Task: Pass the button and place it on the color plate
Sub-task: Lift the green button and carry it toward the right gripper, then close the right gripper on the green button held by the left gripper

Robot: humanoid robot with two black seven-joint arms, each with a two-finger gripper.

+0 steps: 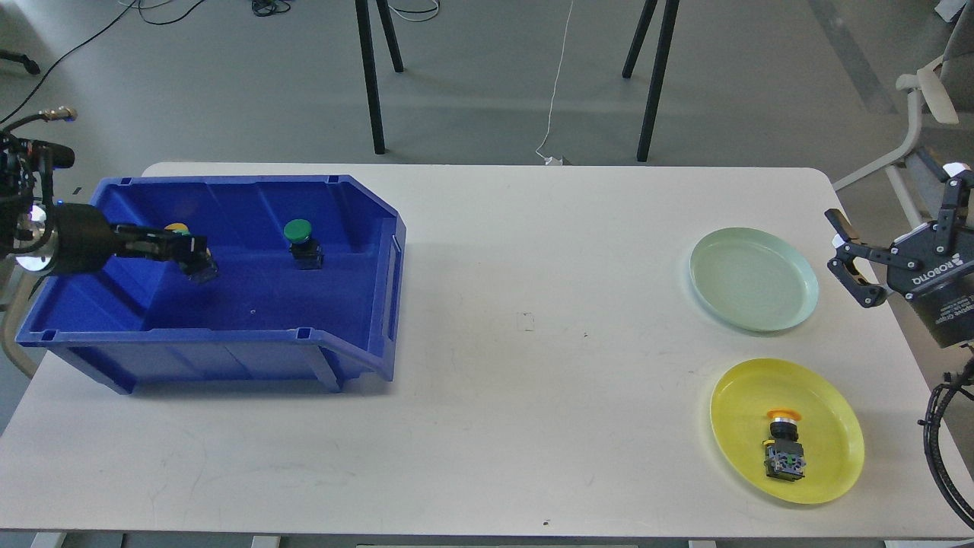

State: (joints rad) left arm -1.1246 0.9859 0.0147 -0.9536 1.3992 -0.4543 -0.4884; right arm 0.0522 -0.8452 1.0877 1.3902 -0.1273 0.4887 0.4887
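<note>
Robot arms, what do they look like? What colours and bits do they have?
Both arms are black. The left arm ends in a round black cylinder, then a slim dark gripper, with black cables and a brass-coloured plug behind. The right gripper has two chunky black fingers, white ROBOTIQ lettering on its body, and a black cable looping below.

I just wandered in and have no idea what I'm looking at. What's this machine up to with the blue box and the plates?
It is sorting push buttons onto plates. The left arm's fingers are down inside the blue bin, at a button with a yellow cap; whether they grip it cannot be told. A green button stands in the bin. One button already lies on the yellow plate; the green plate is bare. The right arm's fingers hang open beside it.
</note>
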